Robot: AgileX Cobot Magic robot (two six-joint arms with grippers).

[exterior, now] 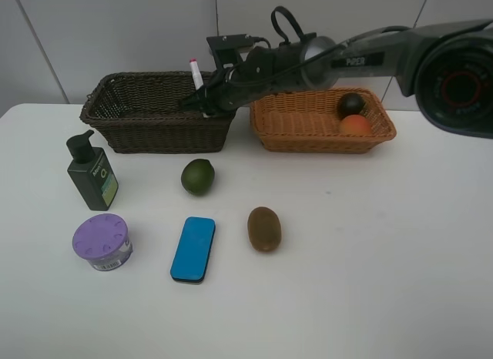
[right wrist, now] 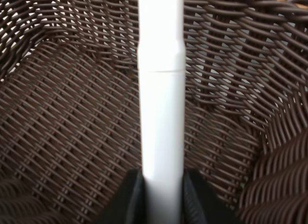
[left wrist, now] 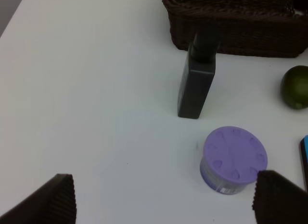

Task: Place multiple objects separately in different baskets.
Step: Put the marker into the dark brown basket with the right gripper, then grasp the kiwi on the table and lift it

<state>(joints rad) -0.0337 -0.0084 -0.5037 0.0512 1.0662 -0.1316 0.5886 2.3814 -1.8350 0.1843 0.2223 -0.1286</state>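
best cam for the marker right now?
Right wrist: the marker fills the frame, clamped in the right gripper over the dark basket. Exterior high shows it small, pink tip up, lower end hidden by the gripper. Left wrist misses it.

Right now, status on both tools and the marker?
Right tool shut on white marker, roughly upright over dark brown basket, not released. Left tool open, empty, near purple-lidded tub. Nothing seen blocking the drop.

White table (exterior: 370,259) carries dark basket (exterior: 166,134), orange basket (exterior: 323,137), bottle (exterior: 92,178), tub (exterior: 102,239), lime (exterior: 197,176), eraser (exterior: 192,249), kiwi (exterior: 264,229).
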